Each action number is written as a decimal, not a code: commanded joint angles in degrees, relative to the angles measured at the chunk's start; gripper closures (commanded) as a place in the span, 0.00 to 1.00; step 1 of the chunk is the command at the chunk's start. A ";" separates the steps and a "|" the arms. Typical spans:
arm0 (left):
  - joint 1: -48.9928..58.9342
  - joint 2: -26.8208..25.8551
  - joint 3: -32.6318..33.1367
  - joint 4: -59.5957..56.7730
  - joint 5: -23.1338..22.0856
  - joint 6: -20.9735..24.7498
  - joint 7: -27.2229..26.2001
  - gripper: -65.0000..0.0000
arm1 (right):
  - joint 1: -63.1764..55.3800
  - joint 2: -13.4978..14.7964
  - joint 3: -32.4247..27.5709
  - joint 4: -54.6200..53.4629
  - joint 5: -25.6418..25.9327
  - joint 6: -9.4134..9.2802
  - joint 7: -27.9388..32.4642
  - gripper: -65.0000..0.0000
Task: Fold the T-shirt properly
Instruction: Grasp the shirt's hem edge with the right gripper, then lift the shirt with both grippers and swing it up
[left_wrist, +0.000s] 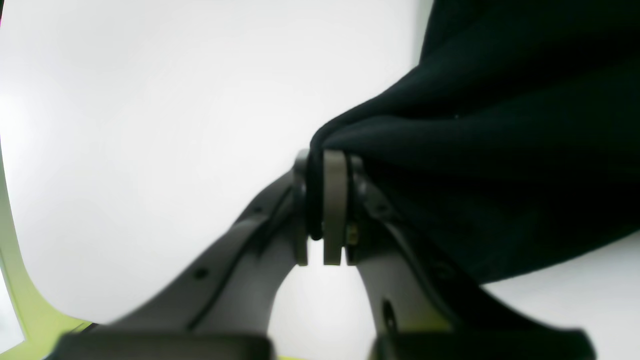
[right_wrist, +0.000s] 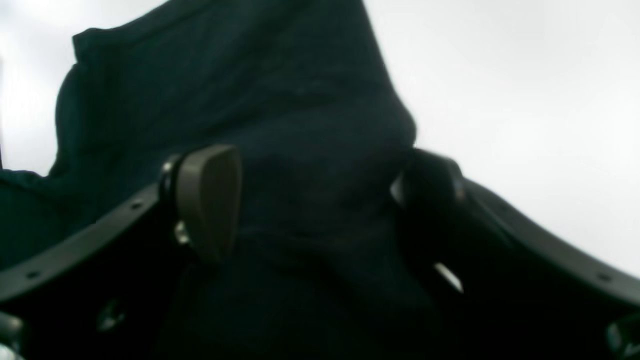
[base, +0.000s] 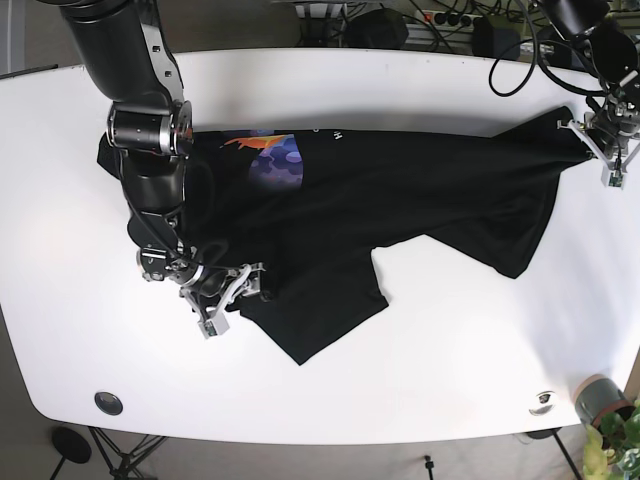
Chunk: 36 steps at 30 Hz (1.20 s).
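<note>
A black T-shirt (base: 400, 200) with a colourful print (base: 268, 155) lies spread and rumpled across the white table (base: 450, 360). My left gripper (base: 592, 135) is at the shirt's far right end. In the left wrist view it (left_wrist: 325, 165) is shut on a pinched edge of the black fabric (left_wrist: 475, 150), lifting it off the table. My right gripper (base: 243, 282) is at the shirt's lower left corner. In the right wrist view it (right_wrist: 320, 195) is open, its pads (right_wrist: 210, 200) standing either side of a hump of the shirt (right_wrist: 280, 100).
Cables and dark equipment (base: 400, 25) sit behind the table's back edge. A small round black disc (base: 108, 402) is set in the table's front left. A metal cup (base: 595, 397) and a plant (base: 622, 432) stand at the front right corner.
</note>
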<state>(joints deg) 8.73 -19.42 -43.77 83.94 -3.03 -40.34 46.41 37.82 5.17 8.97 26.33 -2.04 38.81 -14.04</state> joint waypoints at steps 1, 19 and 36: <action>-0.42 -1.37 -0.32 0.94 -0.27 0.34 -1.01 1.00 | 0.46 -0.29 -0.05 0.88 -0.11 0.18 -1.21 0.26; -2.80 -1.37 -0.23 0.85 0.08 0.34 -0.92 1.00 | -2.53 -0.29 0.04 11.52 -0.11 0.09 -2.00 0.96; -12.12 -1.46 3.99 3.31 0.08 0.34 2.86 1.00 | -20.81 -0.47 4.08 62.86 0.33 -0.35 -29.17 0.97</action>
<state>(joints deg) -1.72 -19.40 -40.10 84.97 -2.61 -40.38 50.30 15.53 4.29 12.53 85.21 -1.80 38.83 -43.59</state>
